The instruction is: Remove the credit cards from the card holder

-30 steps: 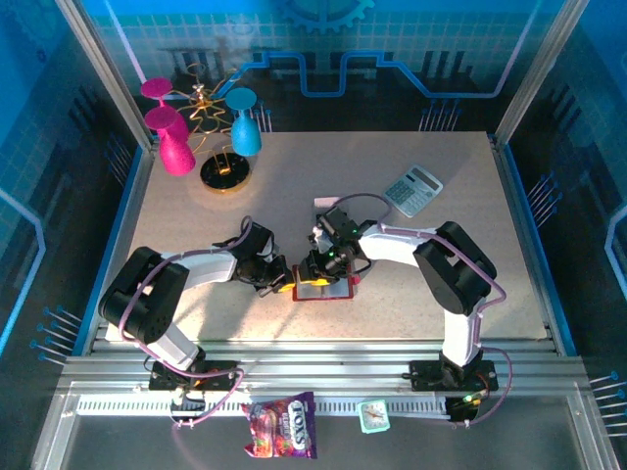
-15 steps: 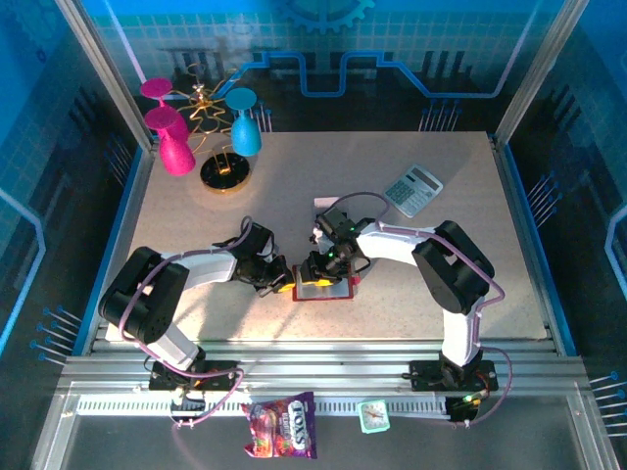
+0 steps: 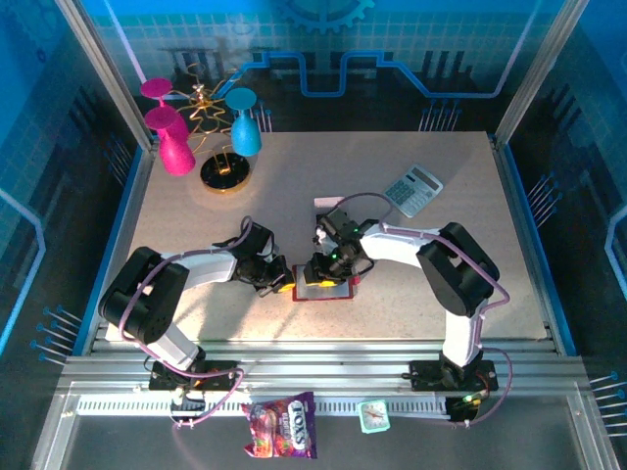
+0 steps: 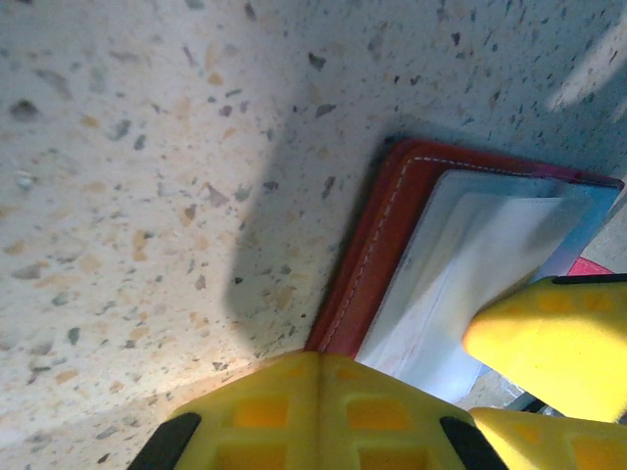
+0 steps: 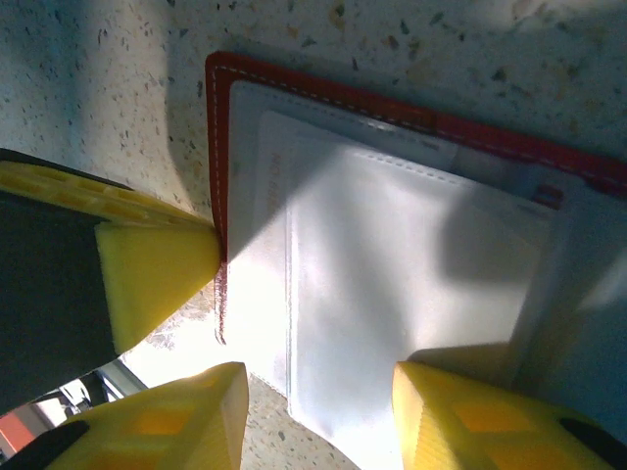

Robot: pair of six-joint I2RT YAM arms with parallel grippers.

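Red leather with pale stitching forms the border of the card holder point(image 3: 323, 290), which lies open on the speckled table point(image 3: 392, 147), near its front edge, between the two grippers. In its clear inner pockets the credit cards point(image 5: 392, 274) are seen as pale sheets. Faint marks are printed on one of them, but they are washed out by the strong light and cannot be read.

On the purple snack bag point(image 3: 281, 426), in front of the arm bases, large pale letters are printed. They are too small to be read with certainty. The keys of the grey calculator point(image 3: 412, 189), far behind the right arm, are also not readable.

The fingers of the left gripper point(image 4: 318, 377) are pressed together with nothing between them. In the right wrist view their yellow tip is seen touching the left red edge of the card holder. The right gripper point(image 5: 318, 392) is spread wide over the near edge of the card holder. One finger is on the table just beside the pockets, and the other is on the clear plastic.

Compared with one second ago, the right arm is shifted slightly to the right, and its gripper is set lower over the pockets. The left gripper and the card holder are found in the same place.
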